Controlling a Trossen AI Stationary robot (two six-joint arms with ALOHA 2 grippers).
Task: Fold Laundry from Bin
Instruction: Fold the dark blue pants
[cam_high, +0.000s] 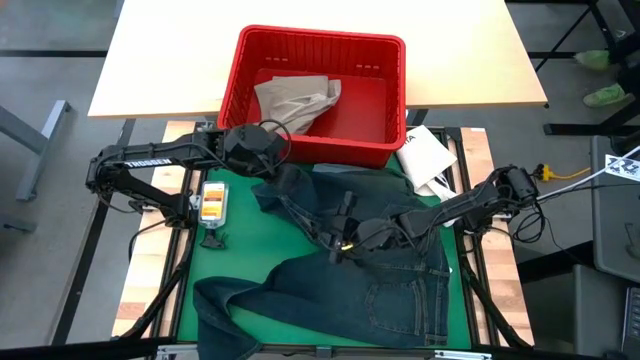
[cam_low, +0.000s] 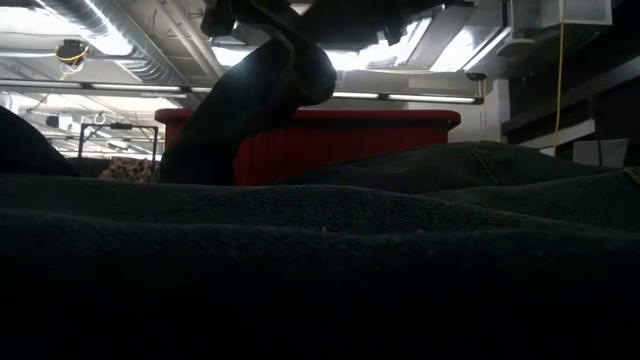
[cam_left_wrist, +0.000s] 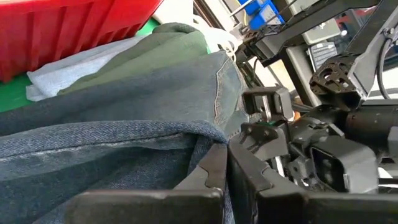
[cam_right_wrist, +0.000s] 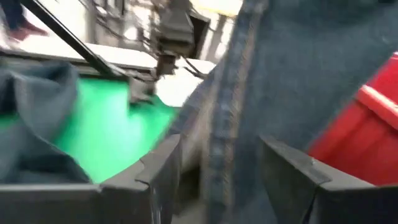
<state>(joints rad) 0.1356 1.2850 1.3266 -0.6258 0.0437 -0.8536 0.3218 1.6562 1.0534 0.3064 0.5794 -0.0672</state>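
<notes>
Green mat (cam_high: 250, 240), rumpled denim jeans (cam_high: 390, 280)

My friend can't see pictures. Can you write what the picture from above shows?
Dark blue jeans lie spread over a green mat, with the open right gripper reaching over them. The shut left gripper pinches their top edge beside a red bin holding tan trousers.

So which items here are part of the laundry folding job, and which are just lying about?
Part of the job:
- denim jeans spread on the green mat
- khaki trousers in the red bin
- left gripper shut on the jeans' edge by the bin
- right gripper open over the jeans

Lying about:
- white packet beside the bin
- orange-and-white device on the mat
</notes>
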